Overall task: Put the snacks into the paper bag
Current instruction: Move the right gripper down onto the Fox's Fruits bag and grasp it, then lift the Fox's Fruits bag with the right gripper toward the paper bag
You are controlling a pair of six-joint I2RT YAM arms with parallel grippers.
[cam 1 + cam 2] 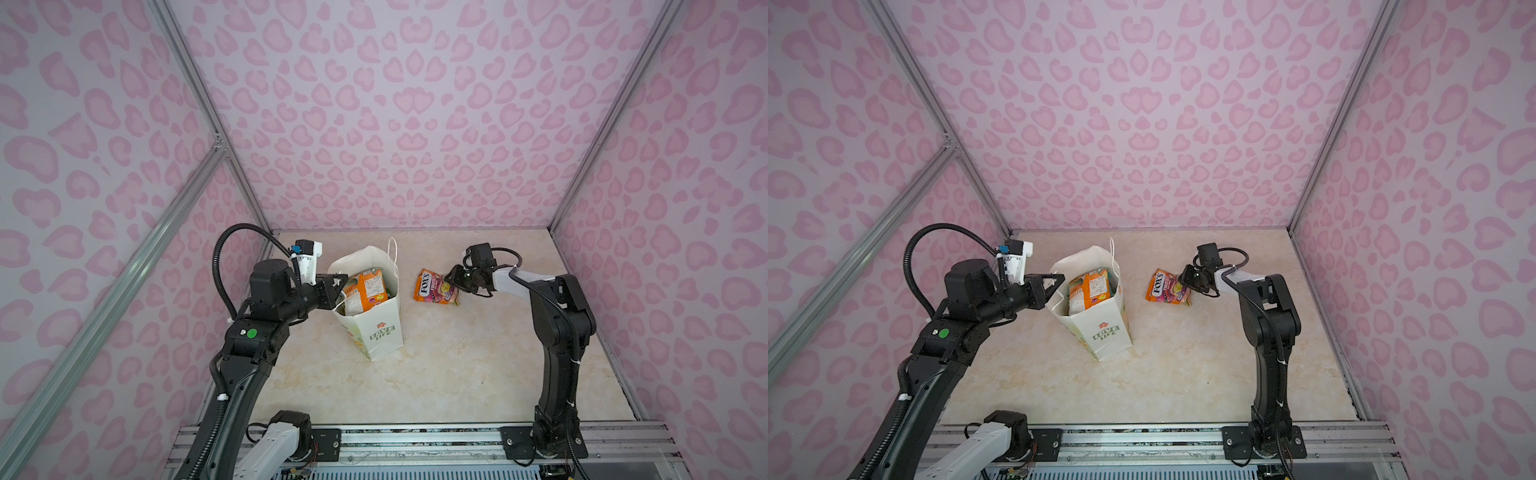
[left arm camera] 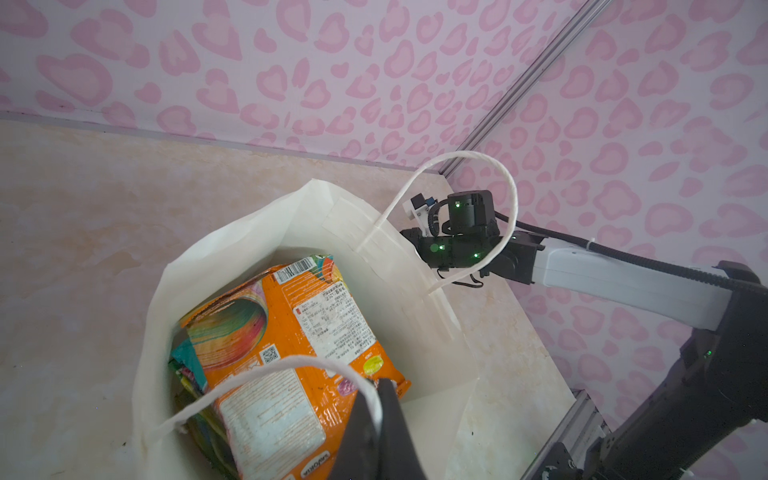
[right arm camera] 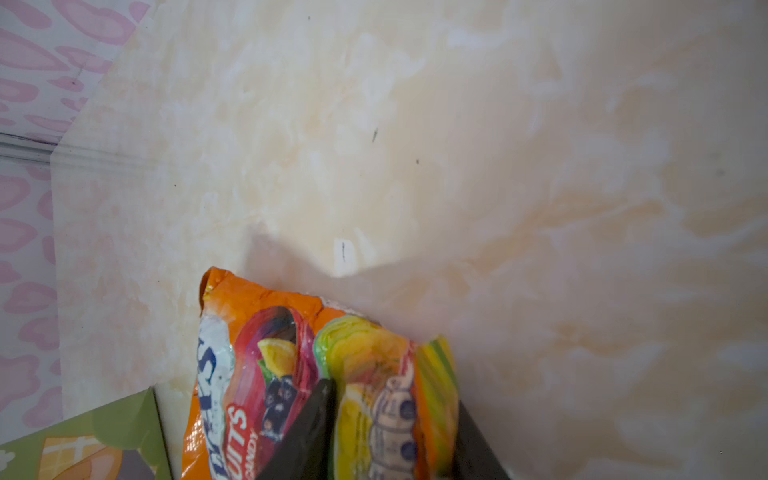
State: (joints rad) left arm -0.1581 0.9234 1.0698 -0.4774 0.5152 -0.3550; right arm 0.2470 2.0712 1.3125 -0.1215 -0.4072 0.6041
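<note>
Beside the paper bag (image 1: 380, 332) lies a glossy orange pouch (image 1: 432, 286).

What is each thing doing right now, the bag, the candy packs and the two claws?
paper bag: upright, open, packs inside.
orange pack in bag: standing on end.
orange pack on table: lying flat.
left gripper: shut on bag handle.
right gripper: fingers astride the table pack's end, grip unclear.

Pink heart-print walls (image 1: 415, 124) stand on three sides of a cream marbled floor (image 1: 457, 374). Silver metal posts (image 1: 606, 124) line the corners; the light is soft and even.
</note>
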